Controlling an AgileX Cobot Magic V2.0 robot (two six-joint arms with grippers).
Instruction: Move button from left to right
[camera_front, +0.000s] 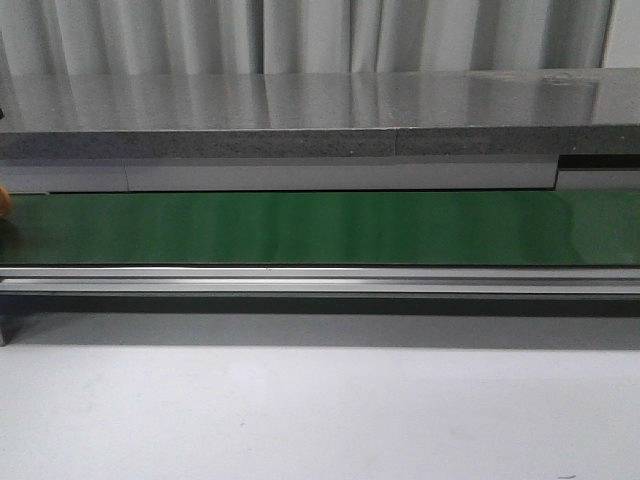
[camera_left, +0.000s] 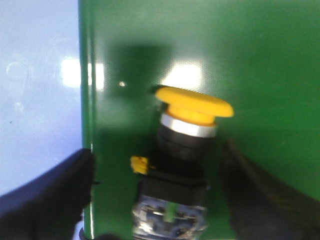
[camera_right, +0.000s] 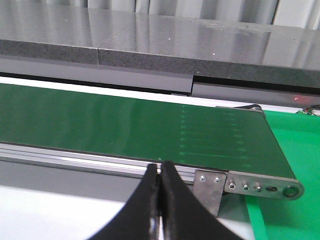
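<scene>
The button (camera_left: 192, 107) has a yellow-orange mushroom cap, a silver ring and a black blocky body. It lies on the green conveyor belt (camera_left: 260, 60) in the left wrist view. My left gripper (camera_left: 157, 162) is open, one black finger on each side of the button's body, with green belt showing in both gaps. In the front view only an orange sliver of the button (camera_front: 4, 200) shows at the far left edge of the belt (camera_front: 320, 228). My right gripper (camera_right: 161, 167) is shut and empty, in front of the belt's front rail near its right end.
A grey stone-like shelf (camera_front: 320, 115) runs behind the belt. An aluminium rail (camera_front: 320, 280) borders the belt's front, with white table (camera_front: 320, 420) before it. A metal end bracket (camera_right: 260, 185) and a green surface (camera_right: 295, 140) lie past the belt's right end.
</scene>
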